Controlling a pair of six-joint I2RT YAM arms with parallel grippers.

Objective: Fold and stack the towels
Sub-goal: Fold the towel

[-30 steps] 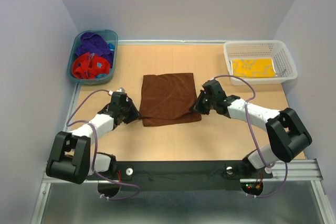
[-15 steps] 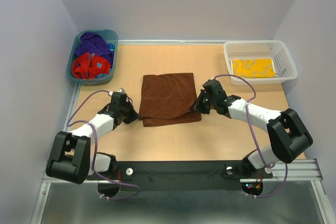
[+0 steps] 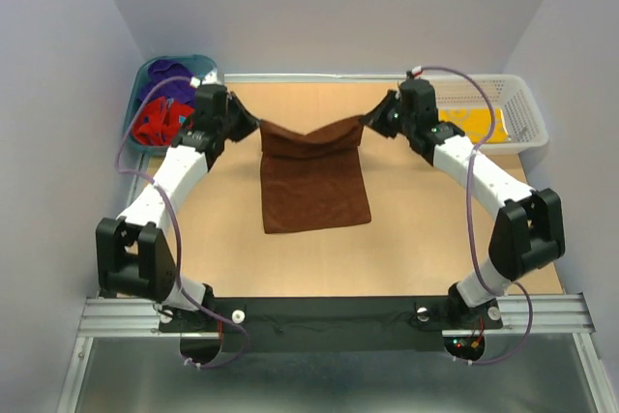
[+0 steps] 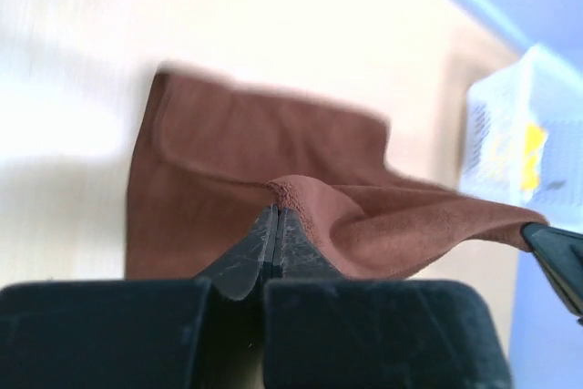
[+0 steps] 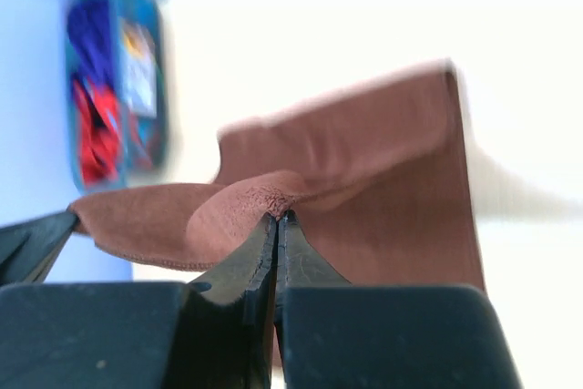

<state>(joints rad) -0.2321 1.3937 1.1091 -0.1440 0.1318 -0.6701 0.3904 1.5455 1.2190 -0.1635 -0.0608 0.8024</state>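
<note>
Left pincer [image 3: 253,127] and right pincer [image 3: 368,123] each clamp a corner of the brown towel [image 3: 314,191]; hold both level and taut, then raise together toward the back so the folded towel opens out.

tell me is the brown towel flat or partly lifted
Partly lifted: the left gripper and right gripper each pinch a corner of the brown towel; that edge sags between them, the rest lies on the table.
</note>
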